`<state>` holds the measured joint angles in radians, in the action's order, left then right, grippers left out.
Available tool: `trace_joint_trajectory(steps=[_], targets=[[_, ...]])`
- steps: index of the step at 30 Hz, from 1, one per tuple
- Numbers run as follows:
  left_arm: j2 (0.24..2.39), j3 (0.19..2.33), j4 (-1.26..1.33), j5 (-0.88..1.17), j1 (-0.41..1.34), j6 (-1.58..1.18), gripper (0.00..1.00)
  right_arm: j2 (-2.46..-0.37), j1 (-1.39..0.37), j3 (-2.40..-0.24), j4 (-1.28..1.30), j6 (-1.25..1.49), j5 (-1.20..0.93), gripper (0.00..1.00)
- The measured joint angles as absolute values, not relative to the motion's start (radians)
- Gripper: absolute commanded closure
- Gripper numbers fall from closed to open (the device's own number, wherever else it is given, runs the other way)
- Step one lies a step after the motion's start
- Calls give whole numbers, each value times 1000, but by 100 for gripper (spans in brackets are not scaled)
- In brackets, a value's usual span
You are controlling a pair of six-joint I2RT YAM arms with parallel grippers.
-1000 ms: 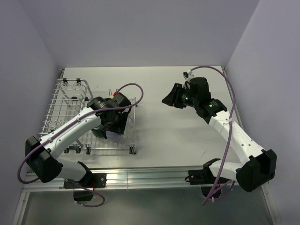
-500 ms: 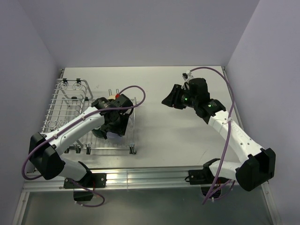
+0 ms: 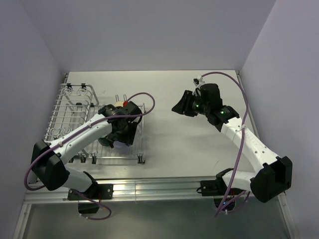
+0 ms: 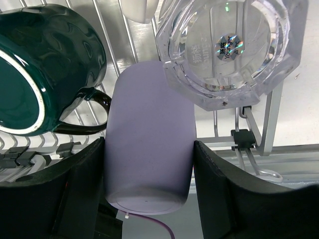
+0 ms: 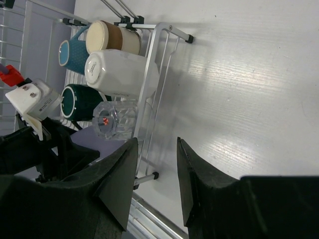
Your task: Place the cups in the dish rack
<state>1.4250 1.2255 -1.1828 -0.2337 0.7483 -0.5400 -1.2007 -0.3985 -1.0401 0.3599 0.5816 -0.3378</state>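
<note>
My left gripper [image 4: 149,199] is shut on the lavender cup [image 4: 149,144], which lies on its side over the near right corner of the dish rack [image 4: 269,114]. The dark teal mug [image 4: 45,64] lies left of it, the clear glass tumbler [image 4: 229,50] at its upper right, and the white mug [image 4: 139,10] beyond. The right wrist view shows the light blue mug [image 5: 70,52], brown cup [image 5: 112,37], white mug [image 5: 119,72], teal mug [image 5: 79,99], tumbler [image 5: 114,119] and lavender cup [image 5: 92,137] in the rack [image 5: 154,64]. My right gripper [image 5: 157,149] is open and empty, above the table right of the rack.
The silver rack [image 3: 60,107] stands at the table's left, with two bare wire prongs at its far end. The white table [image 3: 189,144] stretches to the right of it. Purple walls close in on the left, back and right.
My left gripper has come down slightly with the lavender cup, which is now mostly hidden under the wrist from above. The right arm has barely moved.
</note>
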Motion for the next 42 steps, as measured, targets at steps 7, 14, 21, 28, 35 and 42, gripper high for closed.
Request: trace_joint_trajectory(steps=[7, 14, 21, 28, 35, 42], targets=[[1425, 1221, -1178, -240, 751, -544, 23, -1201, -398, -1039, 360, 582, -341, 55], [1422, 1221, -1172, -261, 754, -545, 21, -1201, -398, -1039, 360, 582, -342, 55], [1414, 1221, -1171, -271, 756, -548, 21, -1203, -398, -1039, 360, 582, -342, 55], [1400, 1252, -1183, -289, 756, -548, 21, -1211, -398, -1039, 360, 582, -342, 56], [1367, 1378, -1203, -321, 758, -547, 21, -1216, -398, -1040, 361, 581, -340, 56], [1345, 1539, -1184, -357, 762, -534, 1, -1206, -398, -1074, 421, 556, -302, 55]])
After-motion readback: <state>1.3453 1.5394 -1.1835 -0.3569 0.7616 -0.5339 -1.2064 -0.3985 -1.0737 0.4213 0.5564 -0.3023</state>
